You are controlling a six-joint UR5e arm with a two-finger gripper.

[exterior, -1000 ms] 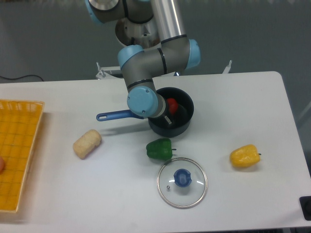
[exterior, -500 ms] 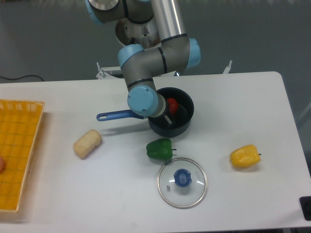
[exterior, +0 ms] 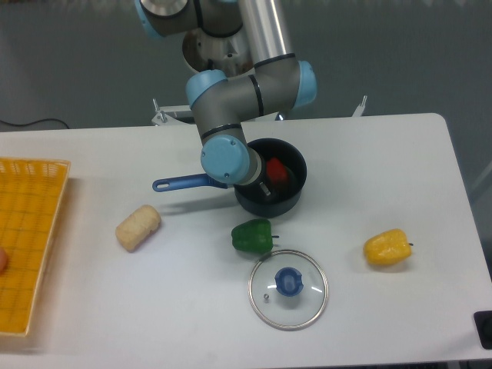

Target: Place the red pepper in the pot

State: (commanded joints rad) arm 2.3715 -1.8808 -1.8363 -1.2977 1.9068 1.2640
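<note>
One small change stands out against the frame half a second earlier: the red pepper (exterior: 276,169) sits a little lower and more to the right inside the pot (exterior: 286,197), showing more of its glossy surface; the arm and everything on the table are otherwise where they were. The gripper (exterior: 265,183) reaches down into the pot from the left, mostly hidden behind the blue wrist cap, so whether its jaws are spread or pinching the pepper cannot be told. The pepper lies within the pot's rim, just beside the gripper.

The pot's blue handle (exterior: 181,183) points left, passing under the wrist. A green pepper (exterior: 252,236) lies just in front of the pot, and the glass lid (exterior: 288,288) with its blue knob is near it, closer to the table's (exterior: 384,154) front edge. A yellow pepper (exterior: 387,247) sits well apart to the right, with bare tabletop between it and the pot. A pale corn cob (exterior: 137,227) lies to the left, and an orange basket (exterior: 27,246) occupies the left edge.
</note>
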